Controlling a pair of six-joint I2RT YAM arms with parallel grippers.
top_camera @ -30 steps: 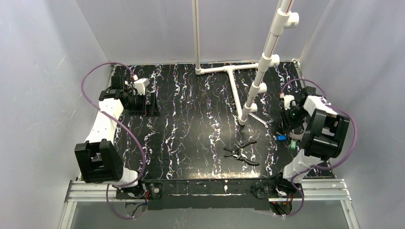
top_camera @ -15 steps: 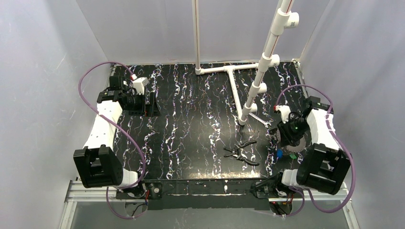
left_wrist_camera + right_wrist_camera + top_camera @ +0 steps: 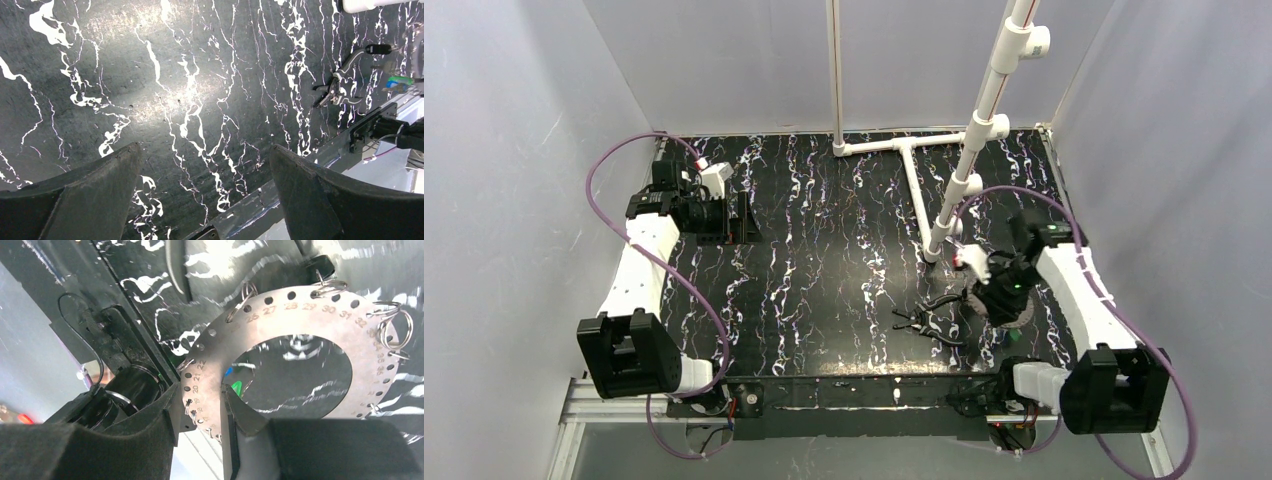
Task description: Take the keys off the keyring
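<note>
My right gripper [image 3: 200,390] is shut on the rim of the keyring [image 3: 300,310], a flat silvery ring-shaped plate with numbered holes that carries several small split rings [image 3: 395,327]. Through its central hole I see the blue key head [image 3: 228,371] and the green key head [image 3: 235,388]; how they hang is hidden. From above, the right gripper [image 3: 1004,300] holds this plate [image 3: 1022,316] just right of the black-handled pliers [image 3: 929,320]. My left gripper [image 3: 742,218] stands open and empty at the far left, over bare marbled tabletop [image 3: 200,75].
A white pipe frame [image 3: 924,190] rises from the back centre of the table, just behind the right arm. The pliers [image 3: 340,82] lie near the front edge. The metal front rail [image 3: 854,395] and grey side walls bound the space.
My right arm has swung from the right edge toward the centre, carrying the keyring and keys to just beside the pliers. The left arm has barely shifted.
</note>
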